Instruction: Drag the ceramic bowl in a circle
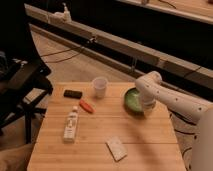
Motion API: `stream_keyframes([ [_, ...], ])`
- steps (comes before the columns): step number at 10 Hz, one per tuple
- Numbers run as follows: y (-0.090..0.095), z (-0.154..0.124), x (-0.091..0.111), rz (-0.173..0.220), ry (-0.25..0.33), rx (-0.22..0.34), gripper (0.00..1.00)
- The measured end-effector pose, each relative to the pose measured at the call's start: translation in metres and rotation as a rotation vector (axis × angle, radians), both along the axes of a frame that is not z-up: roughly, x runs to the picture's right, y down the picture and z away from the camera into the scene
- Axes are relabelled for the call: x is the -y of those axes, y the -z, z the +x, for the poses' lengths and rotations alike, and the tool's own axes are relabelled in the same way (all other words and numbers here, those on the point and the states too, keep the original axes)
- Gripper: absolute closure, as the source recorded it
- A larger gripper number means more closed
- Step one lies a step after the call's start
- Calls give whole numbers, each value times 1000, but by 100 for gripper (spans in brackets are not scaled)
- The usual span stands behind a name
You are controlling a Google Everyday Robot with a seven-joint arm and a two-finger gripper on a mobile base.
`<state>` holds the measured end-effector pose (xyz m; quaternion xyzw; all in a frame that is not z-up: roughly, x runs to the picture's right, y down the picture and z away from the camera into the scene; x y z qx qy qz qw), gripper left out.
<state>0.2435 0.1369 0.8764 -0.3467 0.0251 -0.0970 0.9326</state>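
Note:
The ceramic bowl, round, shallow and green, sits on the wooden table near its right edge, towards the back. My white arm reaches in from the right. My gripper is down at the bowl's right rim, and the wrist hides where it meets the bowl. The right part of the bowl is covered by the arm.
A small white cup stands just left of the bowl. A black item, an orange item, a white bottle and a white packet lie on the table. A black chair stands at the left.

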Motion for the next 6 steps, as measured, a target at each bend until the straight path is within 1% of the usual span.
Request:
stream_keyframes([
  [1, -2, -27, 13, 24, 7, 54, 100],
  [2, 4, -51, 18, 39, 7, 113, 100],
  [3, 12, -65, 17, 43, 6, 157, 100],
  [4, 21, -74, 11, 36, 8, 188, 100],
  [5, 33, -87, 7, 36, 5, 233, 100],
  [6, 42, -94, 2, 30, 7, 260, 100],
])
